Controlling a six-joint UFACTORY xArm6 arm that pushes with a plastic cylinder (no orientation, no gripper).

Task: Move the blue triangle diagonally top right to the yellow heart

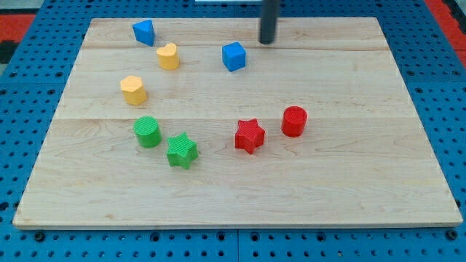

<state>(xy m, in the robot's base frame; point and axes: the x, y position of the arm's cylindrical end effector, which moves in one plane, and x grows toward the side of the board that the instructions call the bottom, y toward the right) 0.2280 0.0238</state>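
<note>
Nearest the view's bottom sits the green star [182,151], while far up at the top-left the blue triangle [144,32] lies at 11 o'clock of the yellow heart [168,56], and my tip [268,41], bare rod holding nothing, stands well apart at the triangle's 3 o'clock.

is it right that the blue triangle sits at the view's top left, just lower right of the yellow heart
Not quite. In the camera view the blue triangle is at the view's top left, but it sits just upper left of the yellow heart, not lower right.
</note>
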